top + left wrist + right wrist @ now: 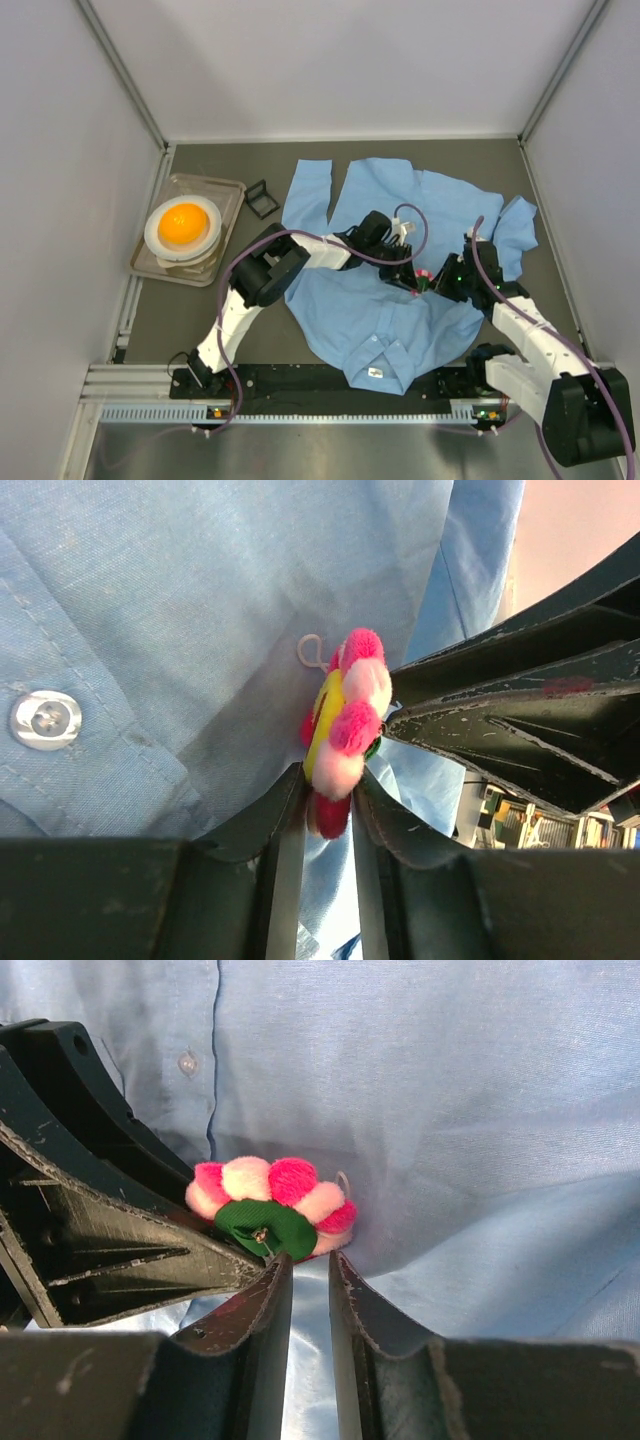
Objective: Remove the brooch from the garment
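The garment (380,310) is a light blue shirt spread on the table. The brooch (424,276), a small pink flower, sits on it between my two grippers. In the left wrist view the brooch (345,730) stands edge-on with its yellow centre showing. My left gripper (328,805) is closing on its lower petals. In the right wrist view the brooch (270,1210) shows its green back. My right gripper (310,1265) is just below it, jaws nearly together with nothing between them. The two grippers touch tip to tip.
A clear tray (222,262) at the left holds white bowls with an orange thing (184,224) in them. A small black frame (262,198) lies by the shirt's sleeve. Grey walls stand on three sides.
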Motion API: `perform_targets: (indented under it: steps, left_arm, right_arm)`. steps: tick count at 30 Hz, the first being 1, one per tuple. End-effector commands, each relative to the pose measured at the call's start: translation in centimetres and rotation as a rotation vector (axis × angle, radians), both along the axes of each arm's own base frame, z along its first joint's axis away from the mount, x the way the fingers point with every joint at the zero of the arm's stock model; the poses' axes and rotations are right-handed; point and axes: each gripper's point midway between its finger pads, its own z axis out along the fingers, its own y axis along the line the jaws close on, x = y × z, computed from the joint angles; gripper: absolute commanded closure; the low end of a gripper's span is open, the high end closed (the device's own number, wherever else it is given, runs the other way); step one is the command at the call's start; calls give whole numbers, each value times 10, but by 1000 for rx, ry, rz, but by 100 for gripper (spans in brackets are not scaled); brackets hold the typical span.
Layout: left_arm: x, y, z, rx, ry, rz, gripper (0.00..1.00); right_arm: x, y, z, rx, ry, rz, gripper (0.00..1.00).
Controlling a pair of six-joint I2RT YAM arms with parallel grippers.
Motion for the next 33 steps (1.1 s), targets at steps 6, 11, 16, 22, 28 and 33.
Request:
perform_targets:
  steps: [6, 11, 16, 22, 28, 33]
  left_arm:
    - [9, -5, 2, -44, -13, 35, 70]
    - [10, -2, -1, -30, -30, 49, 63]
    - [12, -3, -4, -24, -26, 64, 73]
    - [13, -2, -8, -12, -26, 74, 87]
    - [12, 0, -3, -11, -13, 80, 98]
    - [10, 1, -2, -9, -4, 90, 100]
  right_arm:
    - [12, 4, 18, 7, -60, 16, 81]
    - [12, 8, 14, 18, -46, 22, 85]
    - [13, 10, 17, 31, -54, 23, 85]
    - [14, 13, 20, 26, -63, 35, 88]
    - [17, 12, 23, -28, -67, 49, 91]
    - [18, 9, 24, -40, -63, 29, 91]
